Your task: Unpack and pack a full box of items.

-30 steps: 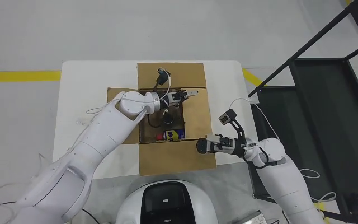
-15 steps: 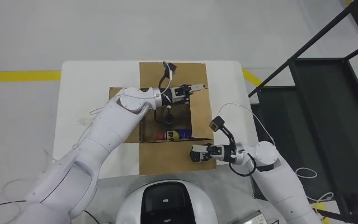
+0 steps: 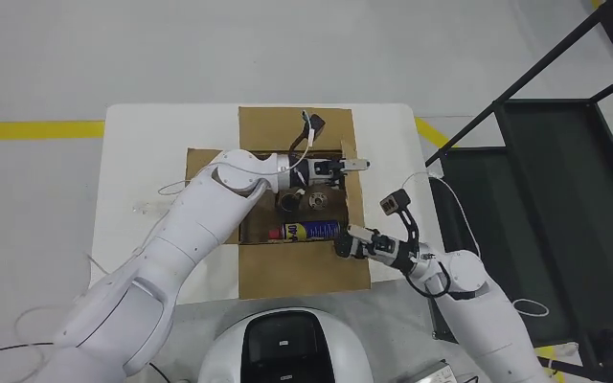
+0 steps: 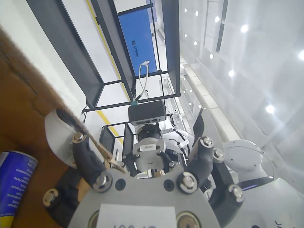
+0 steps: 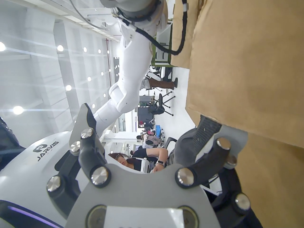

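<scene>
An open cardboard box (image 3: pixel 297 273) lies on the white table (image 3: pixel 144 144) with its flaps spread. Inside lie a blue and yellow spray can (image 3: pixel 311 230) and two dark round items (image 3: pixel 287 201). My left arm stretches across the box; its gripper (image 3: pixel 356 164) is open at the right flap. In the left wrist view the gripper (image 4: pixel 129 122) is open, one finger (image 4: pixel 59 129) against the cardboard edge (image 4: pixel 28 91), the can (image 4: pixel 14 179) beside it. My right gripper (image 3: pixel 341 245) stands open at the box's front right corner; one finger (image 5: pixel 209 129) touches the cardboard (image 5: pixel 249 60).
A black metal rack (image 3: pixel 536 172) stands just past the table's right edge. The left part of the table has bare room beside the box's left flap (image 3: pixel 206 163). A yellow line (image 3: pixel 48 128) runs on the floor behind.
My left gripper has swung rightward over the box to the right flap. My right gripper dipped toward the front flap, then came back up to the front right corner.
</scene>
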Controlling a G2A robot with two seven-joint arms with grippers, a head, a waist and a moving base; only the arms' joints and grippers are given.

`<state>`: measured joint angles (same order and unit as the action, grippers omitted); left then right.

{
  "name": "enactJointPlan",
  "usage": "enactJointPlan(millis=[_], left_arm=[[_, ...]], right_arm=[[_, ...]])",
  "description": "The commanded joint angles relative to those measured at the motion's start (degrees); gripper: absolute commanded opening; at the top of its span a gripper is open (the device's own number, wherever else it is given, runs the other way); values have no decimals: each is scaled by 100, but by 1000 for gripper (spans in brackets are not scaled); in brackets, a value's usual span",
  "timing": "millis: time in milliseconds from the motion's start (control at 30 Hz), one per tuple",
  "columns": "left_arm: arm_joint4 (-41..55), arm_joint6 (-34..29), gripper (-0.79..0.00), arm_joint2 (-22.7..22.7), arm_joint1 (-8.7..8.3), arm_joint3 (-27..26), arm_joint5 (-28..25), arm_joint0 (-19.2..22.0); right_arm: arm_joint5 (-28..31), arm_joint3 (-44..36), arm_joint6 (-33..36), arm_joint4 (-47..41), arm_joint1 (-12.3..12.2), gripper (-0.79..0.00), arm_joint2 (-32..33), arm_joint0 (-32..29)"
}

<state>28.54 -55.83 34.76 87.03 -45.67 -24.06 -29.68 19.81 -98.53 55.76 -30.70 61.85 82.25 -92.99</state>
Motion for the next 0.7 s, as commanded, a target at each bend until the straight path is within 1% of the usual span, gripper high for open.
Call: enactJointPlan(millis=[0, 200, 367, 500, 567, 667], left_arm=[[2, -82, 0, 52, -6, -4, -30, -15], [-62, -326, 0, 276, -89, -100, -134, -113], [-299, -354, 0, 590, -259, -346, -226, -289], [-514, -363, 0, 961, -463, -824, -140, -548], [-678, -368, 0, 1155, -576, -1158, -62, -731], [-1005, -363, 0, 1446, -744, -1715, 77, -1050]], right_arm=[[323, -55, -346, -146, 14, 0, 115, -173], [670, -233, -898, -147, 36, 0, 239, -450], [965, -277, -1380, -296, 69, 0, 326, -538], [1275, -263, -1870, -458, 110, 0, 403, -605], [1392, -235, -2168, -455, 133, 0, 435, -616], [1415, -141, -2652, -276, 166, 0, 458, -565]])
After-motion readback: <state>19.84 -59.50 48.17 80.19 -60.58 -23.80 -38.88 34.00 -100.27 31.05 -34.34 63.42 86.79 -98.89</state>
